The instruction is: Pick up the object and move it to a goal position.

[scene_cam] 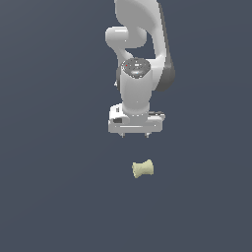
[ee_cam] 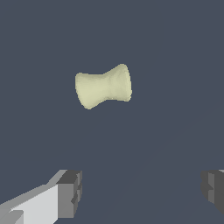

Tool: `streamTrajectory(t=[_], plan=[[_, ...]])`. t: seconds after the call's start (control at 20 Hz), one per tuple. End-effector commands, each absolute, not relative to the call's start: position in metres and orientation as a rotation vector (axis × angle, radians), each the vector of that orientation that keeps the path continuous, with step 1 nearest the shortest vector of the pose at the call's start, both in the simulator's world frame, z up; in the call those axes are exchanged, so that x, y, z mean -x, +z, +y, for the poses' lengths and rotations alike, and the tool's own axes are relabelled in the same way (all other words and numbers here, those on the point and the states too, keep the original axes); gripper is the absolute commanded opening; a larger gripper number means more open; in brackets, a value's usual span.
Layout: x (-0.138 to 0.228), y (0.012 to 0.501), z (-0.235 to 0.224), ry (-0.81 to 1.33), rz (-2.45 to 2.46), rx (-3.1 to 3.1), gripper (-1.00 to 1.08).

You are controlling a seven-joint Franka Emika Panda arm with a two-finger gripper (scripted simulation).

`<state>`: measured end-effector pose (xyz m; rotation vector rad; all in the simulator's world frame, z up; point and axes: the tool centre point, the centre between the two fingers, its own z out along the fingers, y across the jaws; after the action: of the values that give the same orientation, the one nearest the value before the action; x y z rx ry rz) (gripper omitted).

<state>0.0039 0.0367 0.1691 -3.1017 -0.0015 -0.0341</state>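
The object (scene_cam: 142,169) is a small pale yellow-cream spool with a narrow middle and flared ends. It lies on the dark grey surface (scene_cam: 54,187), a short way in front of the arm in the exterior view. It also shows in the wrist view (ee_cam: 103,86), lying on its side. My gripper (scene_cam: 135,135) hangs from the white arm, apart from the object and behind it. In the wrist view the gripper (ee_cam: 142,192) is open, its two dark fingertips (ee_cam: 72,190) set wide apart with nothing between them.
The white arm (scene_cam: 140,54) rises at the back of the exterior view. The dark grey surface stretches all around the object, with no other item in view.
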Motion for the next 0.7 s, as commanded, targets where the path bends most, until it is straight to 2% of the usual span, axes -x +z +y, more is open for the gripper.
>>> streamTrajectory(t=[0.0, 0.65], plan=[[-0.0039, 0.1682, 0.0405, -0.033, 0.001, 3.097, 1.0], [-0.0111, 0.1646, 0.0408, -0.026, 0.145, 3.093, 1.0]])
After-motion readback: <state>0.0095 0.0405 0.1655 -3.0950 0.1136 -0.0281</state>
